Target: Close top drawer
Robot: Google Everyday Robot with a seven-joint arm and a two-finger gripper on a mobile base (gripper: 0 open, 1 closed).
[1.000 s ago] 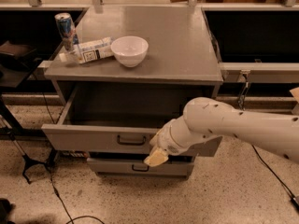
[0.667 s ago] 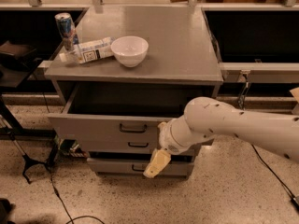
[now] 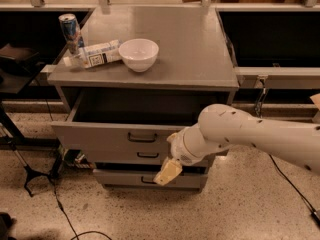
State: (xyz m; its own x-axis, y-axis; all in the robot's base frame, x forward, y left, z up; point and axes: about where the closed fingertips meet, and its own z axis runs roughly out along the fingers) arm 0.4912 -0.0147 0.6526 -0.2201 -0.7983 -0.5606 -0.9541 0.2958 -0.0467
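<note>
The top drawer (image 3: 110, 134) of the grey cabinet stands partly open, its dark inside showing under the cabinet top. Its flat grey front carries a small black handle (image 3: 142, 137) at the centre. My white arm reaches in from the right. My gripper (image 3: 168, 172) hangs in front of the drawer fronts, just right of and below the top drawer's handle, level with the gap above the bottom drawer. A cream fingertip (image 3: 169, 171) points down and left.
On the cabinet top (image 3: 190, 49) stand a white bowl (image 3: 138, 54), a white bottle lying on its side (image 3: 95, 54) and a can (image 3: 70, 31). Two lower drawers (image 3: 145, 179) sit below. Dark counters flank both sides. A stand's legs and cables (image 3: 30, 176) lie on the floor at left.
The top drawer has slid back into the cabinet and shows less of its inside. My gripper is still in front of the drawer fronts.
</note>
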